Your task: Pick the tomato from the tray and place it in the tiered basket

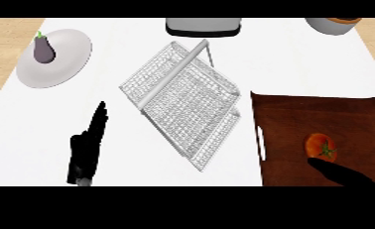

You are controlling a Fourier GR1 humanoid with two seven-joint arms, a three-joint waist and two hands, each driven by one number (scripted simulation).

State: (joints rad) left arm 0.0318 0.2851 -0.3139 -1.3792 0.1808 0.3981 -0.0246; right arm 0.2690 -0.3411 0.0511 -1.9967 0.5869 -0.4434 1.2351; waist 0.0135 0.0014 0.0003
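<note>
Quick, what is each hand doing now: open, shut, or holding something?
Left hand: open, fingers straight, holding nothing.
Right hand: beside the tomato on the tray; cannot be told.

White counter (147, 34) w/ light wood floor (18, 29) at upper left.

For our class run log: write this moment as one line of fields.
phase: reaching | right hand: open, at tomato on tray | left hand: open, resting | tiered basket: holds nothing
</note>
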